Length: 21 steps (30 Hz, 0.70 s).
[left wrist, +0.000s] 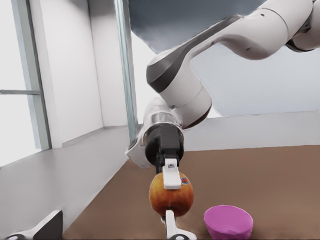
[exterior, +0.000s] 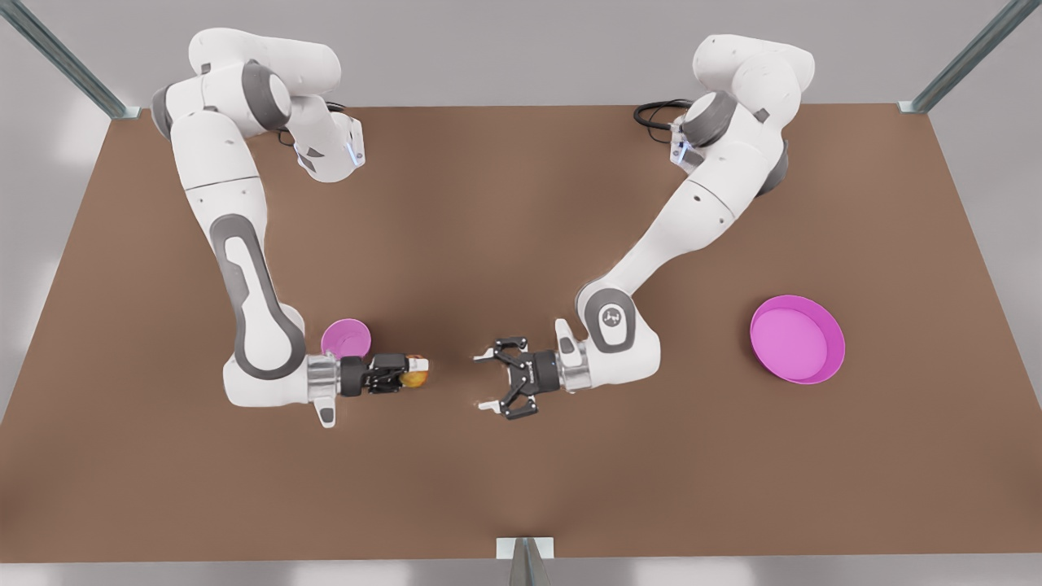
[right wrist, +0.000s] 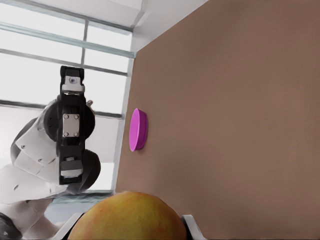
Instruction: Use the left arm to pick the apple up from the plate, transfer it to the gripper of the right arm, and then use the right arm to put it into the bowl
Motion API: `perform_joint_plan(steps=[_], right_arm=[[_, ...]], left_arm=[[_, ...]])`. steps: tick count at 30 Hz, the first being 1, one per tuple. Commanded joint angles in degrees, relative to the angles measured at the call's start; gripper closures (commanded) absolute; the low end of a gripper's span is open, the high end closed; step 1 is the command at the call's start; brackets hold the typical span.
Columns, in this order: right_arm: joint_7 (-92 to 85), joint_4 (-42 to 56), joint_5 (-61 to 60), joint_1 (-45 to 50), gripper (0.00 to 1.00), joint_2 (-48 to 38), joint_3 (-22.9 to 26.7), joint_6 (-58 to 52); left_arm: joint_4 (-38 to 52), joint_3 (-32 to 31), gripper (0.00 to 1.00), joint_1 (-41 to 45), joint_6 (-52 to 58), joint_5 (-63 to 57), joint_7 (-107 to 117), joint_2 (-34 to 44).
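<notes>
- Bench (exterior: 521,203) of plain brown carried everything, with two white arms mounted along the far edge.
- Farthest toward the front view's left stood the right arm (exterior: 244,293), bent down low so that its wrist lay level over the bench.
- Just behind that wrist sat the bowl (exterior: 346,336), small, deep and pink, upright and with nothing in it (the left wrist view showed it (left wrist: 227,222) close beside the held fruit).
- Next came the right hand (exterior: 411,374), its two fingers closed tight on the apple (exterior: 417,377), one white pad (left wrist: 171,177) pressed to each side of the fruit (left wrist: 162,197); the apple hung clear of the bench, pointing toward the middle.
- In the right wrist view the apple (right wrist: 127,217) showed yellow and red at close range.
- Across a gap, near the middle, was the left hand (exterior: 483,380), its linkage fingers spread wide and gripping nothing, facing the apple but apart from it; the right wrist view saw it (right wrist: 71,125) head-on.
- Behind it the left arm (exterior: 692,212) sloped up to its base.
- Toward the front view's right, well apart from both hands, lay the plate (exterior: 837,350), wide, shallow and pink, with nothing on it (also seen edge-on (right wrist: 138,130) from the right wrist).
</notes>
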<state>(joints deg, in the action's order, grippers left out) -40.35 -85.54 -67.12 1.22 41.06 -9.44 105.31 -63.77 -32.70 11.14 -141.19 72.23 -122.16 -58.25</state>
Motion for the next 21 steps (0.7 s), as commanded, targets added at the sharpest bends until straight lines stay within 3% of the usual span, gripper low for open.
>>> perform_joint_plan(steps=[1, 3, 6, 9, 10, 11, 12, 13, 16, 21], right_arm=[[-0.96, -0.24, 9.37, -2.27, 0.33, -1.07, -0.14, -4.23], [0.54, -0.24, 14.47, -3.32, 0.33, -1.95, -0.14, -6.08], [1.77, -2.53, 19.48, -4.38, 0.33, -4.06, -0.14, -7.05], [4.93, -3.67, 25.53, -4.91, 0.33, -5.73, -0.14, -8.19], [6.51, -3.67, 28.09, -4.91, 0.33, -6.08, -0.14, -8.36], [7.74, -3.67, 29.06, -4.91, 0.33, -6.25, -0.14, -9.07], [9.32, -3.58, 31.78, -4.91, 0.33, -6.87, -0.14, -9.24], [10.55, -3.58, 33.19, -4.91, 0.33, -6.96, -0.14, -9.24], [10.56, -3.5, 36.96, -4.99, 0.33, -6.96, 0.04, -9.07], [10.64, -3.41, 45.84, -4.91, 0.33, -7.75, 0.04, -8.63]], left_arm=[[-6.27, 0.8, 0.0, -8.65, 7.13, -35.84, 47.56, 6.73], [-5.84, 0.62, 0.0, -16.84, 28.41, -64.21, 75.64, 13.94], [-5.66, 0.62, 0.0, -24.4, 51.28, -89.01, 92.97, 26.25], [-5.66, 0.71, 0.0, -28.27, 56.29, -89.1, 111.32, 34.24], [-6.36, 7.44, 0.0, -24.88, 56.29, -86.57, 115.21, 38.54], [-9.07, 19.89, 0.0, -16.72, 55.77, -80.26, 115.39, 42.41], [-19.44, 34.46, 0.0, -7.27, 49.98, -72.06, 115.3, 50.15], [-23.67, 34.37, 0.0, -7.27, 46.98, -71.88, 115.48, 52.53], [-15.95, 34.28, 0.0, -6.74, 51.02, -72.49, 118.81, 47.18], [-14.27, 34.28, 0.0, -6.48, 50.49, -72.67, 129.27, 43.4]])
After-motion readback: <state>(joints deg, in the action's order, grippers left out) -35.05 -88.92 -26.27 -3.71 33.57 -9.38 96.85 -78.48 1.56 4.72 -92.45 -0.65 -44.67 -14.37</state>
